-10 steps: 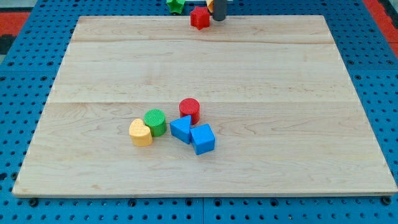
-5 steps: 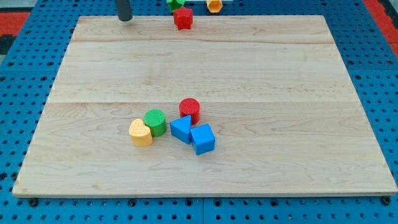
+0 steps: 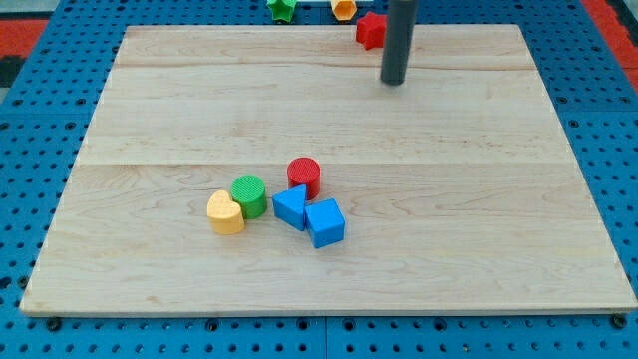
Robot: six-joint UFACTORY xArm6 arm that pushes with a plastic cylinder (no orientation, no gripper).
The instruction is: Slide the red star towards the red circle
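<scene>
My tip (image 3: 394,82), a bare upright rod pinching nothing, rests on the wooden board (image 3: 498,199) near its top edge, just apart from the red star (image 3: 371,29) at its 11 o'clock. The red circle (image 3: 304,177) sits well away at the tip's 7 o'clock, clustered with a green cylinder (image 3: 249,195), yellow heart (image 3: 225,212), blue triangle (image 3: 290,206) and blue cube (image 3: 325,222).

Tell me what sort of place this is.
Probably a robotics lab bench: a wooden board lies on blue perforated matting, small coloured blocks like the red circle sit there, and my tip hovers.
</scene>
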